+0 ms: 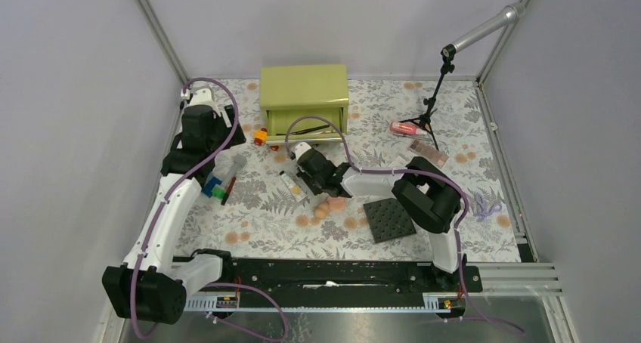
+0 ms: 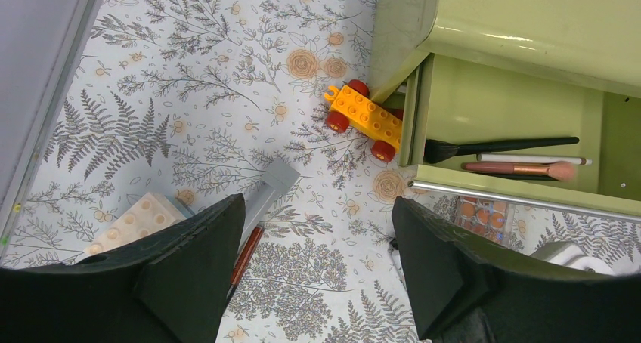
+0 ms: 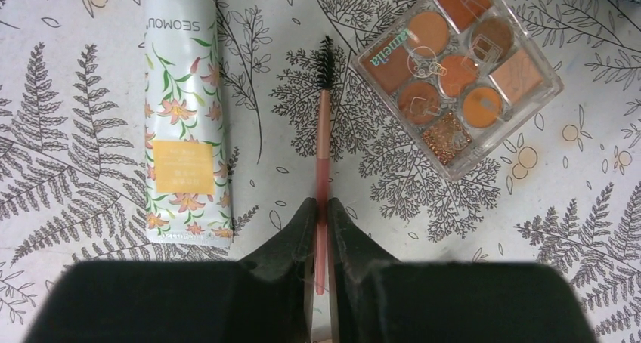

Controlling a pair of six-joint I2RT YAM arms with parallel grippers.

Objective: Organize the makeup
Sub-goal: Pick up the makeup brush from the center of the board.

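My right gripper [image 3: 321, 207] is shut on the pink handle of a small spoolie brush [image 3: 323, 124] that lies on the cloth. A cream floral tube [image 3: 181, 124] lies to its left and a clear eyeshadow palette [image 3: 457, 71] to its right. In the top view this gripper [image 1: 298, 177] is in front of the green drawer box [image 1: 304, 94]. Peach sponges [image 1: 329, 207] lie just near of it. My left gripper [image 2: 317, 207] is open and empty above the cloth. A red-brown pencil [image 2: 246, 256] lies by its left finger. Brushes [image 2: 499, 146] lie in the open drawer.
An orange toy car [image 2: 363, 122] stands at the drawer's left corner. Toy blocks [image 2: 136, 222] and a grey piece [image 2: 276, 184] lie left. A dark studded plate [image 1: 389, 218] lies right of centre. A pink-red tube [image 1: 403, 128], a pink compact [image 1: 428, 154] and a microphone stand [image 1: 431, 109] are at back right.
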